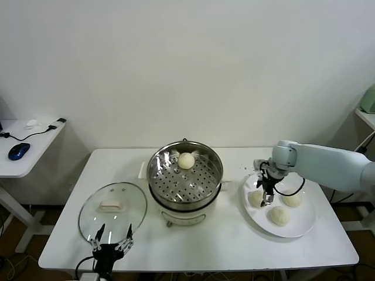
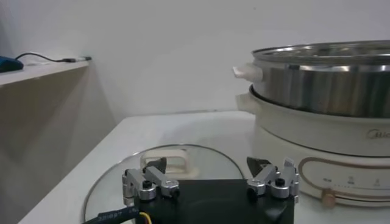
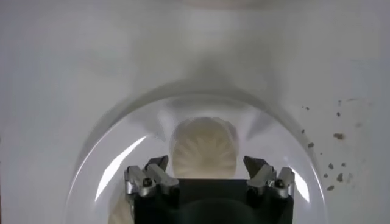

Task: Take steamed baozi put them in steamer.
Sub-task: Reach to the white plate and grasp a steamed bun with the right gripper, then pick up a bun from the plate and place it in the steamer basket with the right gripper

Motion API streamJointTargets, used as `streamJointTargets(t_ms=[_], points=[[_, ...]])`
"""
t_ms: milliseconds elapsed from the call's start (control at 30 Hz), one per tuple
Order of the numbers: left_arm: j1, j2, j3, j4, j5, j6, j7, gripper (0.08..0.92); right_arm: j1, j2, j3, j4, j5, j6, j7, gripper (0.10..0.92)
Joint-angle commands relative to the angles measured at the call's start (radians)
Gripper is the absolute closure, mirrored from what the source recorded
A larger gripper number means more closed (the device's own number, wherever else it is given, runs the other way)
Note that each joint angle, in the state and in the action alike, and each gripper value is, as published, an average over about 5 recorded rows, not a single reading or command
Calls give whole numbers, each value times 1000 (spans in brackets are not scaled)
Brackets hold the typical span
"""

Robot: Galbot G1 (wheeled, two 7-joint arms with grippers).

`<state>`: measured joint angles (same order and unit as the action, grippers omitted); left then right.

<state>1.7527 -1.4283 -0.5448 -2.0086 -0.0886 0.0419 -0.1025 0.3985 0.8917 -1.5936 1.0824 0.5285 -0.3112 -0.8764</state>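
White tabletop (image 1: 222, 234) against a plain white wall. Right gripper (image 3: 207, 173) hangs over the white plate (image 1: 304, 225), fingers spread wide to either side of one steamed baozi (image 3: 204, 146), not yet closed on it. Two more baozi (image 1: 279, 216) lie just beyond on the same plate. Farther off, the steamer (image 1: 185, 181) holds a fourth bun (image 1: 186, 160) on its perforated tray. Left gripper (image 2: 210, 176) parked, fully open, over the glass lid (image 1: 112, 206).
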Motion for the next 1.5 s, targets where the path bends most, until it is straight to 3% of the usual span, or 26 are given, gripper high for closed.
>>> streamJointTargets(t_ms=[33,267,433,700,867,1100,1500], points=[[0,0,0,3,0,0,-1,177,-41,15,31,-32,-25,-11,-8,271],[4,-1,0,-2,-4,3,-2,177,5,8,14,-4,-34,1,-35,376],[5,-3,0,-13,-5,10,-3,177,164,-8,-48,61,14,22,-90,388],[5,8,5,-43,-18,25,-2,177,616,87,-247,112,204,91,-238,389],[-2,8,8,-59,-19,36,-2,177,789,220,-222,155,394,52,-250,389],[-10,8,15,-75,-21,46,2,177,694,436,-57,238,551,-79,-91,389],[-18,12,10,-77,-30,55,9,177,310,601,-1,42,389,-150,26,386]])
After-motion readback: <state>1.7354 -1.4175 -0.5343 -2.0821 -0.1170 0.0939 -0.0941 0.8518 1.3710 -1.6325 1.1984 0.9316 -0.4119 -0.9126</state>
